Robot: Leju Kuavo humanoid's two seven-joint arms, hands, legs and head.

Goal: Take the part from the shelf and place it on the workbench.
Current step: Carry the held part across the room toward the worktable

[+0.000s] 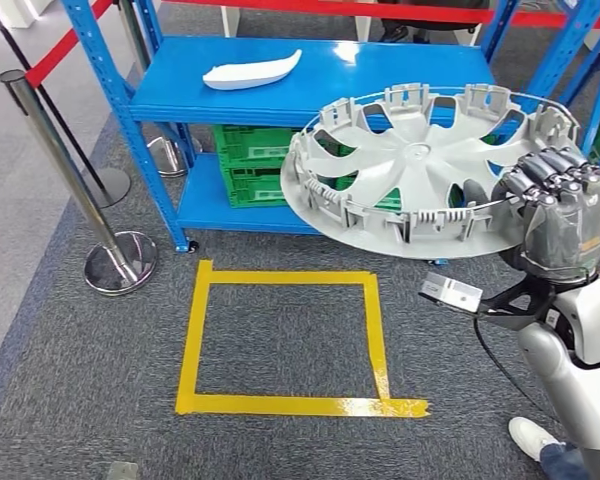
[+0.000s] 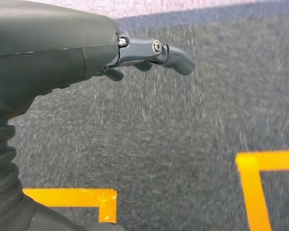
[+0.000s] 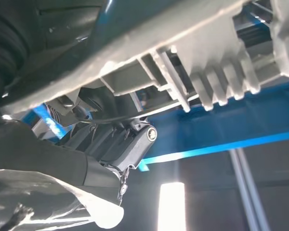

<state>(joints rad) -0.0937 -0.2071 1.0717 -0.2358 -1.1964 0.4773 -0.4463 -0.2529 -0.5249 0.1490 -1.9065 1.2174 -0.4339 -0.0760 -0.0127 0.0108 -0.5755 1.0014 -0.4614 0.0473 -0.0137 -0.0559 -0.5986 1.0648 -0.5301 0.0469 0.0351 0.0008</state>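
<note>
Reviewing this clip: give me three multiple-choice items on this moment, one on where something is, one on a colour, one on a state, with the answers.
1. Where does the white curved part lie?
A. on the blue shelf's upper board
B. inside the tape square
C. in a green crate

2. What colour is the tape square on the carpet?
A. red
B. yellow
C. white

3. What is the right hand doing?
A. hanging with nothing in it
B. resting on the shelf
C. gripping the grey wheel cover at its rim

Answers: 1 A, the part lies flat on the upper board of the blue shelf; 2 B, the tape shows yellow in the head view; 3 C, the fingers wrap the cover's edge and it hangs in the air.
</note>
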